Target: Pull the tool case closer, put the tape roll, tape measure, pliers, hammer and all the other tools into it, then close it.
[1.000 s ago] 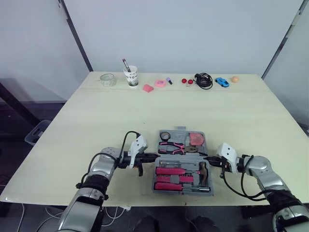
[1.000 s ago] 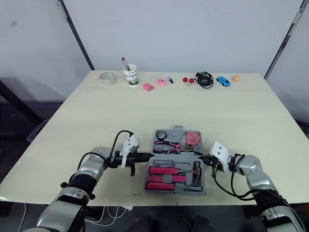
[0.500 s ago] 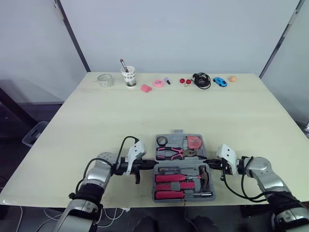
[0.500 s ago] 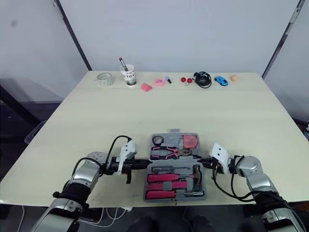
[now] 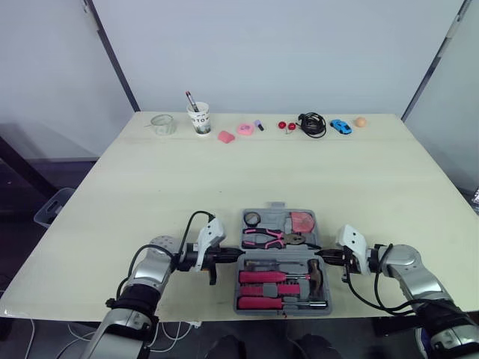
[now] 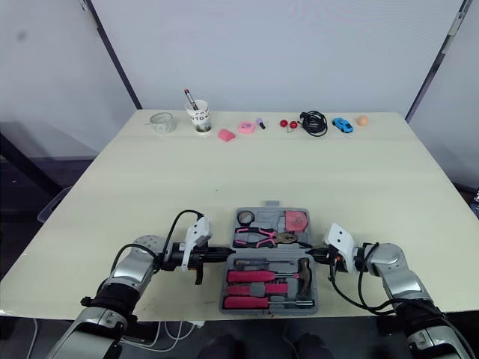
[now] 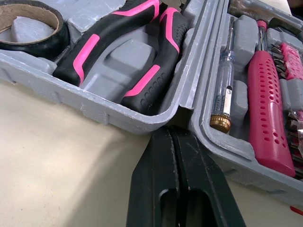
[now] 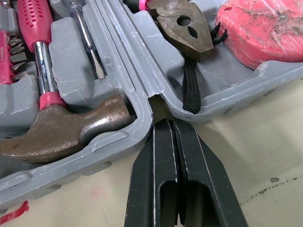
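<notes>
Both grippers have their fingers pressed together, holding nothing. The left gripper point(image 5: 232, 256) points inward with its tips at the hinge notch on the left side of the tool case point(image 7: 109, 116), and the right gripper point(image 5: 322, 256) does the same at the matching notch on the right.

Compared with half a second ago, the open case sits slightly nearer the robot. Its front edge is now close to the near edge of the table point(image 5: 150, 187). The two arms have drawn back with it, still hooked at the hinge line. Over the full second the shift looks larger, though the camera also moves in that time.

The case lies open and flat. The far half holds the tape roll point(image 7: 38, 48), the pliers point(image 5: 266, 238) and the tape measure point(image 5: 301, 220). The near half holds the hammer point(image 8: 71, 132) and a pink-handled screwdriver point(image 7: 267, 109).

As I judge it, the pulling step is about done and the tools are in their seats. What remains is closing the case, and pulling it further risks sending the near half over the table edge.
</notes>
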Action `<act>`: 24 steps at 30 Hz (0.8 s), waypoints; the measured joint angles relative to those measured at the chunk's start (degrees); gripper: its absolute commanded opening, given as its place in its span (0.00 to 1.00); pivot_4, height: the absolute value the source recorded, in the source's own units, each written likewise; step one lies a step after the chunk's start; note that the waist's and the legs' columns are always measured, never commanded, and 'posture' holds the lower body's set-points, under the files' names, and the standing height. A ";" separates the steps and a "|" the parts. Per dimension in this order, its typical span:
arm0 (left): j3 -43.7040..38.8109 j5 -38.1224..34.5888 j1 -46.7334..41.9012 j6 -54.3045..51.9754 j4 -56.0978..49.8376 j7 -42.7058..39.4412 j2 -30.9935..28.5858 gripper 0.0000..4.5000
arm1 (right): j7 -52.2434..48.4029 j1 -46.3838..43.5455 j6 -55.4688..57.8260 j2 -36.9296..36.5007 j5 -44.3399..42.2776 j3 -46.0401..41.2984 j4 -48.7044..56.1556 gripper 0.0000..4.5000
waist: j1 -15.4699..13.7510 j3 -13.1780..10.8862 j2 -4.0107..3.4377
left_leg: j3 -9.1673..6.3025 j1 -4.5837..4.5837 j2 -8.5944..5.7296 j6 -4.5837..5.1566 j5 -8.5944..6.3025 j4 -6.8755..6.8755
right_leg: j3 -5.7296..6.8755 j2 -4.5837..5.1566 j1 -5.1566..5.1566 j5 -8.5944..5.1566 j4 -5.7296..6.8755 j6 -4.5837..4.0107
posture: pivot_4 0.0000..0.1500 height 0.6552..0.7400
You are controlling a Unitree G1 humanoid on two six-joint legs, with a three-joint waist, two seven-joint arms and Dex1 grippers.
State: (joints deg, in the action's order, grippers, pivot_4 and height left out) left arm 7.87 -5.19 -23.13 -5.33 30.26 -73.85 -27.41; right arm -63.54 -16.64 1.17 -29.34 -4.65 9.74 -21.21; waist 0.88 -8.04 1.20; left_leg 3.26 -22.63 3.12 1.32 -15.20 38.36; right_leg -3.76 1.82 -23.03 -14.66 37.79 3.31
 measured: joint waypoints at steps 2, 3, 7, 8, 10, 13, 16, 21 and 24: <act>0.01 0.00 -0.01 -0.10 0.00 0.00 0.00 0.00 | 0.00 0.00 0.00 -0.01 0.00 0.02 0.00 0.00 | 0.00 0.00 0.00 | 0.00 0.00 0.00 0.00 0.00 0.00 | 0.00 0.00 0.00 0.00 0.00 0.00 | 1.00 1.00; 0.01 0.00 -0.01 -0.10 0.00 0.00 0.00 0.00 | 0.00 0.00 0.00 -0.01 0.00 0.02 0.00 0.00 | 0.00 0.00 0.00 | 0.00 0.00 0.00 0.00 0.00 0.00 | 0.00 0.00 0.00 0.00 0.00 0.00 | 1.00 1.00; 0.02 0.00 -0.01 -0.04 0.01 0.00 -0.02 0.00 | 0.00 0.05 0.17 0.01 -0.01 0.04 0.13 0.00 | 0.00 0.00 0.00 | 0.00 0.00 0.00 0.00 0.00 0.00 | 0.00 0.00 0.00 0.00 0.00 0.00 | 1.00 1.00; 0.02 0.00 0.00 0.03 0.05 0.00 -0.03 0.00 | 0.00 0.05 0.21 0.02 -0.01 0.04 0.15 0.00 | 0.00 0.00 0.00 | 0.00 0.00 0.00 0.00 0.00 0.00 | 0.00 0.00 0.00 0.00 0.00 0.00 | 1.00 1.00; 0.03 0.00 -0.01 0.26 0.16 0.00 -0.03 0.00 | 0.00 0.05 0.44 0.03 -0.02 0.04 0.23 0.00 | 0.00 0.01 0.00 | 0.00 0.00 0.00 0.00 0.00 0.00 | 0.00 0.00 0.00 0.00 0.00 0.00 | 1.00 1.00; 0.13 0.02 -0.02 0.57 0.24 0.03 -0.08 0.00 | 0.00 0.05 0.58 0.03 -0.02 0.04 0.28 0.00 | 0.00 0.01 0.01 | 0.00 0.00 0.00 0.00 0.00 0.00 | 0.00 0.00 0.00 0.00 0.00 0.00 | 1.00 1.00; 0.41 0.02 -0.14 0.94 0.35 0.24 -0.14 0.00 | 0.02 0.05 0.39 -0.16 -0.01 -0.01 0.27 0.00 | -0.03 0.02 0.00 | 0.00 0.00 0.00 0.00 0.00 0.00 | 0.00 0.00 0.00 0.00 0.00 0.00 | 1.00 1.00; 0.24 -0.68 0.22 2.21 0.29 0.71 -0.45 0.00 | -0.73 0.60 -0.28 -1.56 -1.18 -0.55 0.10 0.00 | -0.07 0.01 0.00 | 0.00 -0.02 0.00 0.00 0.00 0.00 | 0.00 0.01 0.00 0.00 -0.01 0.00 | 1.00 1.00; -0.81 -1.92 1.49 3.60 0.29 0.92 -0.88 0.00 | -1.28 1.18 -0.59 -3.67 -2.32 -1.96 -0.27 0.00 | 0.00 -0.01 0.01 | 0.02 -0.03 0.01 0.00 0.00 0.00 | -0.01 0.02 -0.02 0.00 -0.01 0.00 | 1.00 1.00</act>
State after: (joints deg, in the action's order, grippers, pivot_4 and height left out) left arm 7.06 -7.11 -21.64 -1.73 30.55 -72.94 -28.29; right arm -64.81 -15.47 0.58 -33.01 -6.97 7.78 -21.49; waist 0.88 -8.04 1.21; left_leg 3.28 -22.66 3.13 1.32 -15.20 38.36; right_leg -3.77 1.85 -23.05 -14.66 37.77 3.31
